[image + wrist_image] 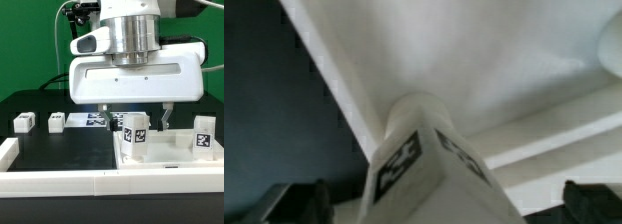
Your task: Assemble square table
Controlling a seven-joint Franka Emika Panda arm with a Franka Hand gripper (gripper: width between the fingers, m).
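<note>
Table leg [133,133] stands upright on the slab [166,160], inside the wide-open claw [137,116].

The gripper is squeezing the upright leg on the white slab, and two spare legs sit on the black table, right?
No, the gripper is open: the wrist view shows both fingers clear of the upright leg. The white slab and two spare legs are as said.

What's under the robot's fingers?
A white tagged leg stands upright on the square tabletop, between the open fingers. Where it joins the tabletop is in view at the near left corner.
</note>
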